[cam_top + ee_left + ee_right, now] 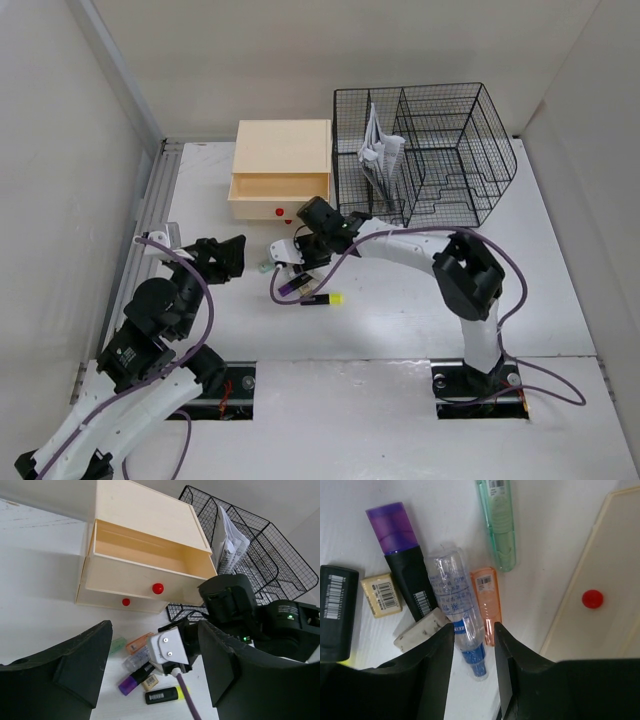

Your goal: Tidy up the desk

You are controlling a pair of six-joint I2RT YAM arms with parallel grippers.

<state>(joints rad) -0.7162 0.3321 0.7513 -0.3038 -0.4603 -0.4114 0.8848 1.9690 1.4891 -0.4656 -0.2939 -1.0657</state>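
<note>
The white desk (pixel 400 300) holds a heap of stationery in front of the beige drawer box (pixel 280 160). The heap is a clear glue bottle (pixel 452 595) with a blue cap, an orange tube (pixel 487 600), a green tube (pixel 500 525), a purple highlighter (pixel 402 555), a beige eraser (pixel 381 596), a white eraser (pixel 420 629) and a black-and-yellow highlighter (pixel 322 299). My right gripper (pixel 474 630) is low over the heap, open, its jaws either side of the bottle's blue end and the orange tube. My left gripper (pixel 152 645) is open and empty, to the left of the heap.
The box's upper drawer (pixel 145 550) stands pulled open and looks empty; red knobs face the heap. A black wire mesh organizer (pixel 430 150) with folded papers (pixel 380 155) stands at the back right. A metal rail (pixel 150 215) runs along the desk's left edge.
</note>
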